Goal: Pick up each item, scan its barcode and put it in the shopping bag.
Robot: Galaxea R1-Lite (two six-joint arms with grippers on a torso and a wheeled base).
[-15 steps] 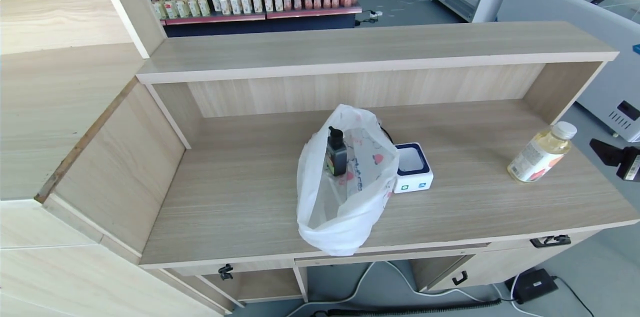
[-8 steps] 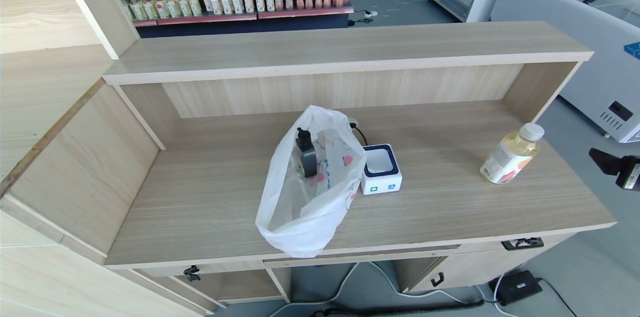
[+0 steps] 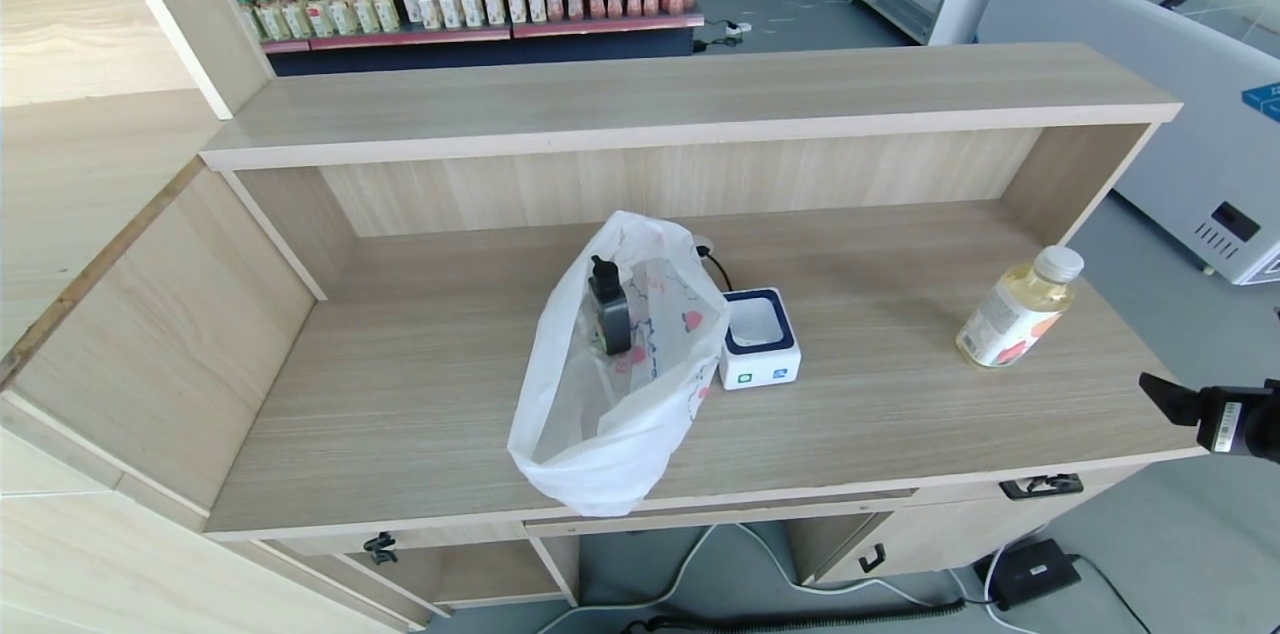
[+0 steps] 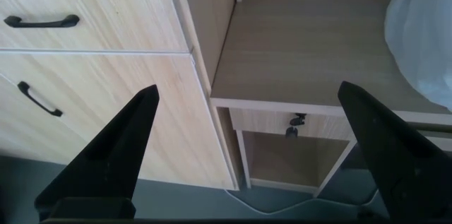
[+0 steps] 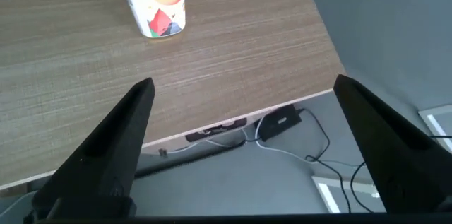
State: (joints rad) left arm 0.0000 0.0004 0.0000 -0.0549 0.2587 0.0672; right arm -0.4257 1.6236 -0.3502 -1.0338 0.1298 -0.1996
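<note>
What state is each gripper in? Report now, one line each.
Left gripper: open, empty.
Right gripper: open, empty, not touching the bottle.

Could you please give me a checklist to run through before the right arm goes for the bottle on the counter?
1. Right gripper open: ok.
2. Bottle upright and standing free on the counter: ok.
3. Bottle lined up with the right gripper: not ok, it sits off to one side.
4. Scanner top uncovered: ok.
5. Shopping bag mouth open: ok.
6. Which way the bottle's barcode faces: cannot tell.
</note>
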